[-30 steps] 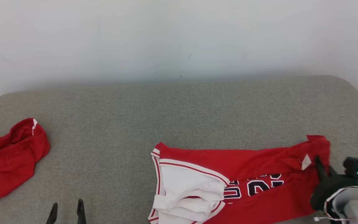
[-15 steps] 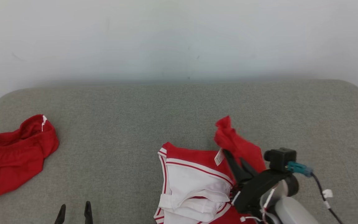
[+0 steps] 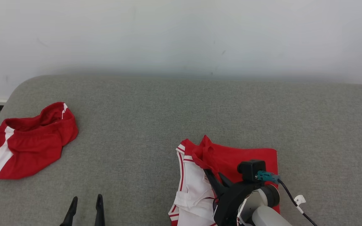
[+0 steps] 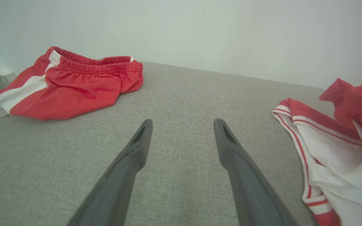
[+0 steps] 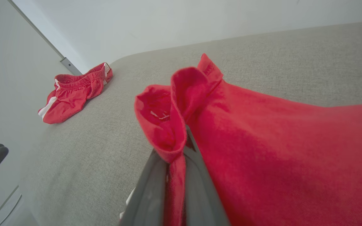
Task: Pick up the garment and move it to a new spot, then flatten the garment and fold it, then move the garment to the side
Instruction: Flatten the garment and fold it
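The garment (image 3: 247, 156) is a red and white jersey lying on the grey cushion at the lower middle right. Its red end is folded leftward over the white part (image 3: 193, 185). My right gripper (image 3: 213, 173) is shut on a bunched red edge of it, held just above the fold; in the right wrist view that red cloth (image 5: 262, 131) drapes over and between the fingers (image 5: 146, 188). My left gripper (image 3: 87, 197) is open near the front edge, well left of the garment, with nothing between its fingers (image 4: 137, 147). The garment's white edge (image 4: 322, 147) is on the garment's left side.
A pair of red shorts (image 3: 30, 141) with a white stripe lies crumpled at the cushion's far left, also in the left wrist view as shorts (image 4: 74, 84). The grey cushion (image 3: 181, 106) ends at a pale wall behind. Bare cushion lies between shorts and garment.
My right gripper has carried the garment's red right end leftward over the rest, so the spread-out jersey now lies doubled. The head camera has also turned. The left gripper stays open.
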